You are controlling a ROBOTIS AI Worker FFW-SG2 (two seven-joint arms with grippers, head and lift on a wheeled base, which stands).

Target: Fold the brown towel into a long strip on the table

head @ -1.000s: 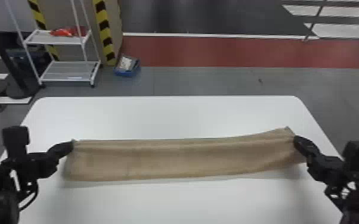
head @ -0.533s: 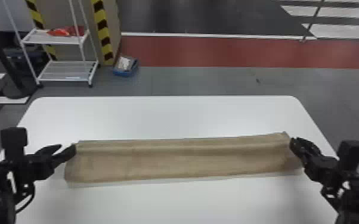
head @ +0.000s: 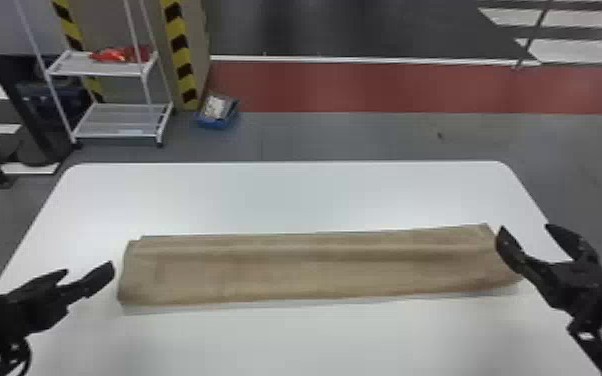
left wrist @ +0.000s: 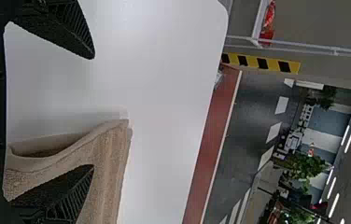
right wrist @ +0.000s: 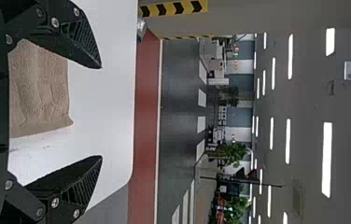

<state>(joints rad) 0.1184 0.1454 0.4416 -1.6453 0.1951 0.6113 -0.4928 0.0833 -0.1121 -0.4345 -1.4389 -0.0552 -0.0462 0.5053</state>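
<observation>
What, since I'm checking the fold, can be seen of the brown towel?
The brown towel is soft-looking, woven-looking cloth, folded into a long strip lying across the white table. A lengthwise ridge runs nearer its far edge; its layers gape a little at the left end, whose far corner is stepped. The table supports it. The open left claw stands just off that end; the open right claw is at the other, contact unclear.
</observation>
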